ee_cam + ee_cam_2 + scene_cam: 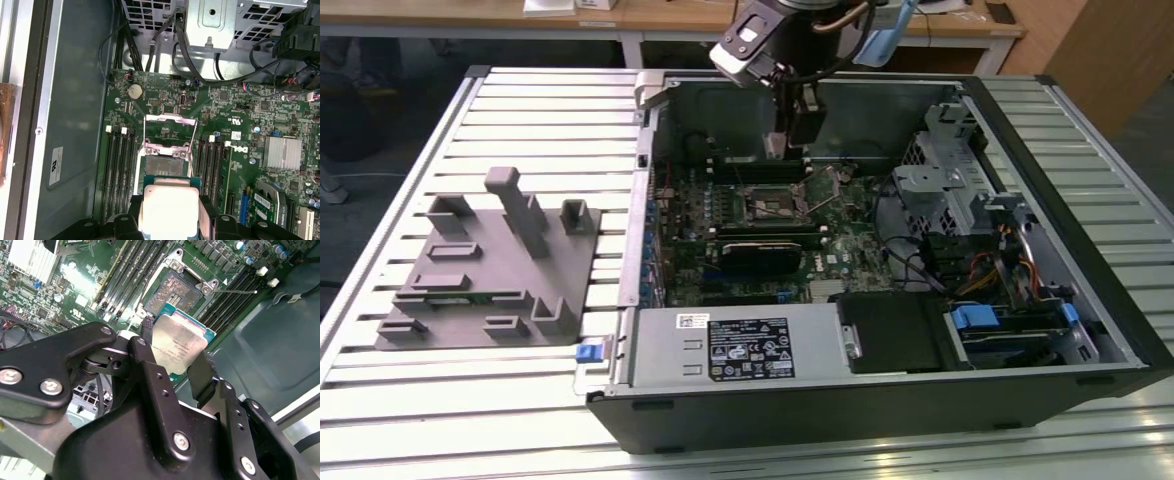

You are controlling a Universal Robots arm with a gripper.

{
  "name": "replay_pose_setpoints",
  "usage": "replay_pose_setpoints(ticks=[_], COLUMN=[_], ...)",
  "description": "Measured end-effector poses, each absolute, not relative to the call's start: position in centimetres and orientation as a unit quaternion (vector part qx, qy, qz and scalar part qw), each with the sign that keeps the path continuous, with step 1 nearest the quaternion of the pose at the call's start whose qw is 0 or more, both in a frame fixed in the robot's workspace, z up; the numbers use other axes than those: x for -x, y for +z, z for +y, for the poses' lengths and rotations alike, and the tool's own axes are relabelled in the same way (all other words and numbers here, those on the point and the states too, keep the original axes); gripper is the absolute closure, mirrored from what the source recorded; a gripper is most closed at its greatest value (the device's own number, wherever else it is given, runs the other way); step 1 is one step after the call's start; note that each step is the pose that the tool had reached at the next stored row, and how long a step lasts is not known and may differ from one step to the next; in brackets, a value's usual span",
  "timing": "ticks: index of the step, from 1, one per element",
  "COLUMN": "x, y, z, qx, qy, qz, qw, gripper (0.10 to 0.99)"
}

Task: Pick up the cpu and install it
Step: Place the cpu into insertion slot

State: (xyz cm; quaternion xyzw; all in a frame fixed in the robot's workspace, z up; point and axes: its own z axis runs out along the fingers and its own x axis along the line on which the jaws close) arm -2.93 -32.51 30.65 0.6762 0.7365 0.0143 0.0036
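Observation:
The cpu (177,342) is a small square chip with a pale silver top and a green edge, and my gripper (175,354) is shut on it by two opposite sides. In the first wrist view the cpu (170,210) hangs between the black fingers (206,215), just short of the open socket (164,161), whose metal load plate (167,127) is swung back. The socket (176,287) shows bare contacts beyond the chip. In the exterior view my gripper (790,140) reaches down into the open computer case (881,400), above and slightly behind the socket (771,205).
Memory slots (120,170) flank the socket on both sides. A silver heatsink (282,150) and a drive cage (947,170) lie inside the case, with the power supply (734,345) along its front. A grey fixture with upright blocks (494,270) stands on the slatted table at the exterior view's left.

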Motion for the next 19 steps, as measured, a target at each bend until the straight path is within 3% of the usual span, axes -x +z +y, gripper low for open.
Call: replay_pose_setpoints(ticks=[19], x=[2.93], y=[29.73], z=[-32.51], qx=[-0.676], qy=[0.014], qz=[0.736], qw=[0.004], gripper=[0.557])
